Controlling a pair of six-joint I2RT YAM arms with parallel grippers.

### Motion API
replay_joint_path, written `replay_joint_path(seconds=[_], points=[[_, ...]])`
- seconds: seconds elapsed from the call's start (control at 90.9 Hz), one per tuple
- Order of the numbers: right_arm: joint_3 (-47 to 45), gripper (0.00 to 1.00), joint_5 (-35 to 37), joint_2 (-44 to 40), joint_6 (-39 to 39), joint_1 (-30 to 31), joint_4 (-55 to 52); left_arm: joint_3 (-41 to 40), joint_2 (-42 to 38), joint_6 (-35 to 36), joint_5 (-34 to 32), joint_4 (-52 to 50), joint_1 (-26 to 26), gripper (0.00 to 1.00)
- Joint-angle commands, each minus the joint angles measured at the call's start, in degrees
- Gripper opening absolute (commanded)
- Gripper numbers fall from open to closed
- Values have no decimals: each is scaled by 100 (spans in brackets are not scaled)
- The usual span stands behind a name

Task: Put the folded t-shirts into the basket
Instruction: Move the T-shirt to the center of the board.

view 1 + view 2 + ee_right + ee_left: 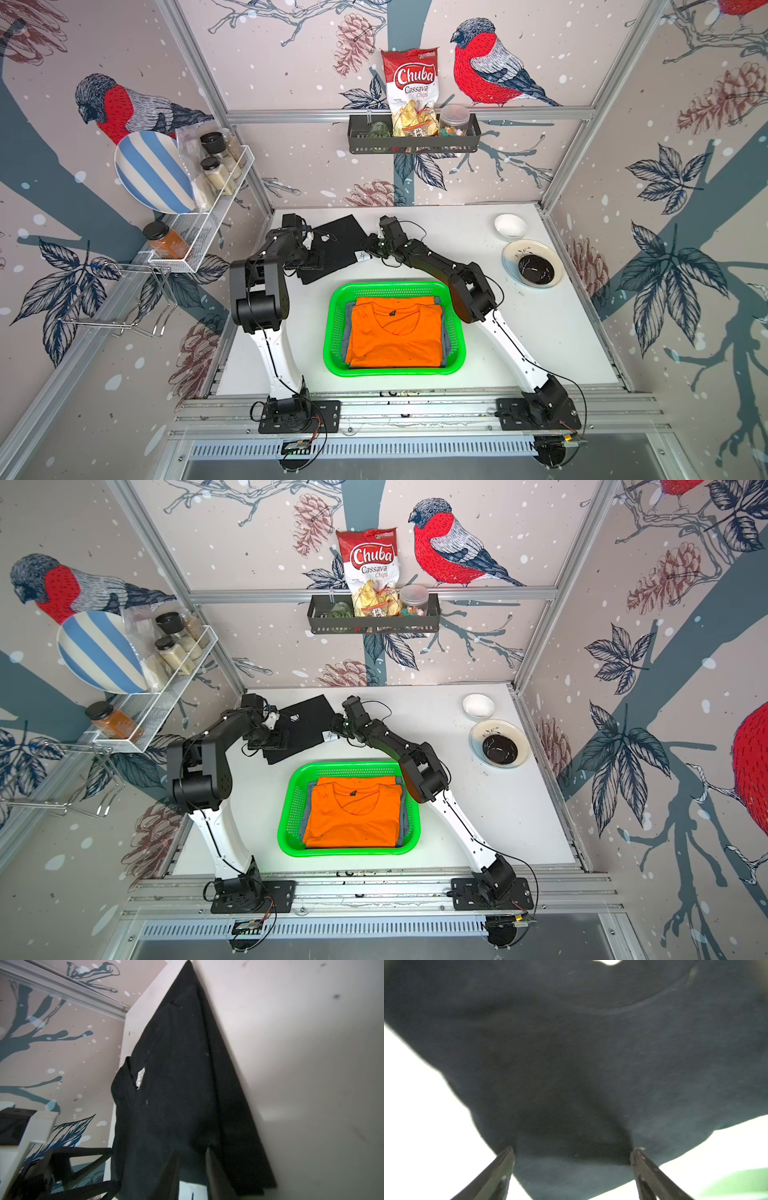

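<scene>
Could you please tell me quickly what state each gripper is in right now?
Left gripper: open, jaws wide, tips on the black t-shirt.
Right gripper: jaws narrow around the black t-shirt's edge; a firm grip cannot be told.

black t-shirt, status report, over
Left gripper open, tips on black t-shirt. Right gripper, jaws narrow at its edge, grip unclear. Orange t-shirt already in basket. Nothing in the way.
</scene>
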Motion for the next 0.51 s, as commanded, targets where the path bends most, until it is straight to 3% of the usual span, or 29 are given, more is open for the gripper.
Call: replay_joint_path(seconds=[0.0, 0.242, 0.495], points=[[-485, 20, 855, -377, 39, -18, -1446, 5, -196, 132, 96, -182, 3, 86], [-2904, 21, 1143, -1925, 432, -371, -1384, 82, -449, 284, 476, -398, -16, 87], [-5235, 22, 1379, -3458, 945, -680, -886, 716, -91, 354, 490, -766, -372, 86]])
